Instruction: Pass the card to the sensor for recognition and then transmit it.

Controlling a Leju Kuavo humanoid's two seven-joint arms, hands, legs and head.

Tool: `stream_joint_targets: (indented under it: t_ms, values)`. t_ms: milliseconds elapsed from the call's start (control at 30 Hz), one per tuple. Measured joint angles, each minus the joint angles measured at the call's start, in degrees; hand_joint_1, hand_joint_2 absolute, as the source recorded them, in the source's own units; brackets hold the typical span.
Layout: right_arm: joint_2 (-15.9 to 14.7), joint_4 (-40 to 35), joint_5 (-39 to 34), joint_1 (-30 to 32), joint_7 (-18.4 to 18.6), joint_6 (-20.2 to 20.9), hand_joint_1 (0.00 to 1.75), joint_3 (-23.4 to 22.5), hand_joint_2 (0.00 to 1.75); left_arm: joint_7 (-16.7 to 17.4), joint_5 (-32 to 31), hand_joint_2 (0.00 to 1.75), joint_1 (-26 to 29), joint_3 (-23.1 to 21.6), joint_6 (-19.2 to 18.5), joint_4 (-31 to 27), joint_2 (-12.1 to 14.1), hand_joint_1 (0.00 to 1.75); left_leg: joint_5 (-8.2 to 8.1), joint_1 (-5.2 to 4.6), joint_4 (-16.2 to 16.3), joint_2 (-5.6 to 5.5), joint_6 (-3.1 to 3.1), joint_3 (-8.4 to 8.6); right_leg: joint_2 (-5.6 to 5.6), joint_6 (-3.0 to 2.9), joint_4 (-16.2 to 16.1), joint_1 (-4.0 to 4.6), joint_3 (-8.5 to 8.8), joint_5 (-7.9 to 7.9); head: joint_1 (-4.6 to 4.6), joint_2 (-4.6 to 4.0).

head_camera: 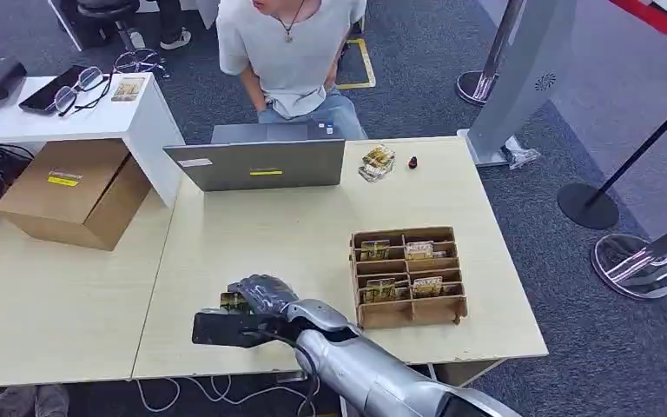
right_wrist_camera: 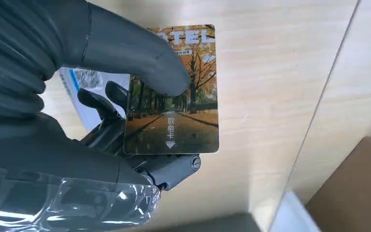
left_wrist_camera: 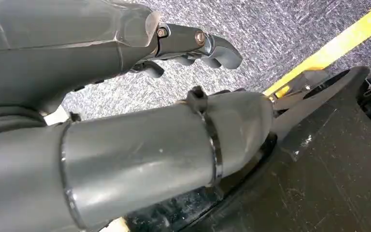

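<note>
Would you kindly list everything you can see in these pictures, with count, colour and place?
Card: one, autumn trees print, held in the right hand above the table.
White sensor: one, near table edge, under the right hand.
Card tray: one, brown, compartments holding several cards, on the table's right part.
Laptop: one, grey, far side of table.
Loose cards: small pile, right of laptop.
Cardboard box: one, brown, on the left table.
Glasses: one pair, dark, on the white stand.
Person: one, light shirt, seated behind the laptop.
Barrier posts: several, black or silver bases, on the carpet.
Right hand: grey, grips the card.
Left hand: grey, fingers curled, above the carpet.
</note>
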Motion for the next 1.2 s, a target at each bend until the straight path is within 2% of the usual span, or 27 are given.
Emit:
stream_joint_targets:
  t_ms: [367, 800, 1200]
  values:
    - [0.0, 0.2, 1.2, -0.1, 2.5, -6.0, 1.75, 0.0, 1.75, 0.5, -0.2, 0.0, -0.1, 0.0, 0.1, 0.0, -0.3, 0.0, 0.0, 0.0, 0.0, 0.0, 0.0, 0.0, 0.0, 0.0, 0.0, 0.0, -0.01, 0.0, 0.0, 0.0]
    - [0.6, 2.6, 6.2, -0.1, 5.5, -5.6, 1.75, 0.0, 1.75, 1.1, -0.2, 0.0, -0.4, 0.0, -0.1, 0.0, -0.7, 0.0, 0.0, 0.0, 0.0, 0.0, 0.0, -0.01, 0.0, -0.01, 0.0, 0.0, -0.01, 0.0, 0.02, 0.0]
    - [1.0, 2.7, 11.7, 0.0, 9.8, -7.8, 1.75, 0.0, 1.75, 1.2, 0.1, 0.0, -0.5, 0.0, -0.2, 0.0, -0.9, 0.0, 0.0, 0.0, 0.0, 0.0, 0.0, -0.01, 0.0, -0.01, 0.0, 0.0, -0.01, 0.0, 0.0, 0.0]
